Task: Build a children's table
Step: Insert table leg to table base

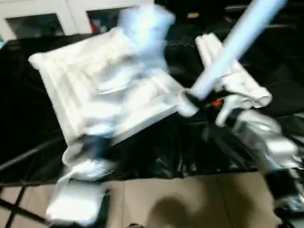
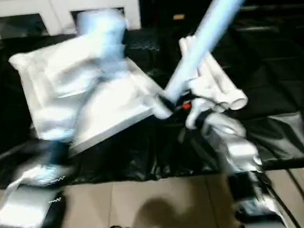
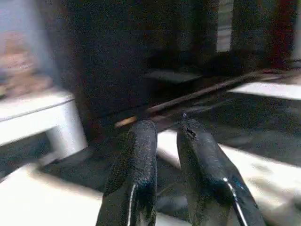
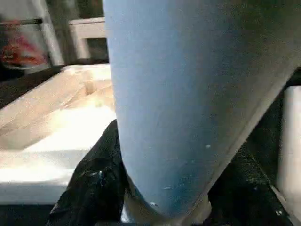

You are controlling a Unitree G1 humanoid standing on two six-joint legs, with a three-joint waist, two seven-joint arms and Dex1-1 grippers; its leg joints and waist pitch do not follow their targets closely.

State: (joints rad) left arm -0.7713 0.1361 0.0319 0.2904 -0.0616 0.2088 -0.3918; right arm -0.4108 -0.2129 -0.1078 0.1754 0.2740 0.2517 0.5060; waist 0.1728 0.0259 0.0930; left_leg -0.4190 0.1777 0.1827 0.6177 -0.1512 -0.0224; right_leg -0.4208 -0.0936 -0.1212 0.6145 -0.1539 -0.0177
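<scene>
- Nearest to us, our two silver forearms rise from the bottom corners of the head view, above a beige tiled floor [image 1: 166, 194].
- Our right gripper [image 1: 202, 102], just right of the frame's centre, is pinching a long light blue tapered tube leg [image 1: 251, 22] near its lower end; the leg slants up to the upper right corner of the frame, and its foot sits at the near right corner of the tabletop.
- From the right wrist camera we see that same leg [image 4: 188, 94] close up, with a black finger [image 4: 91, 183] pressed against its side.
- Our left gripper [image 3: 170, 155] points toward dark furniture in its wrist view, its two black fingers [image 3: 136, 169] a narrow gap apart with nothing between them.
- Left of centre in the head view lies the white plastic rectangular tabletop [image 1: 78, 83], ribbed underside up, on a black sheet-covered work surface [image 1: 11, 123].
- We see a blurred pale upright shape [image 1: 145, 27] above the tabletop's far edge; we cannot tell what it is.
- Right of centre, behind the held leg, a bundle of spare white tube legs [image 1: 244, 85] lies on the black sheet, just beside our right gripper.
- Along the top left of the frame stands a white cabinet with glass doors [image 1: 65, 14].
</scene>
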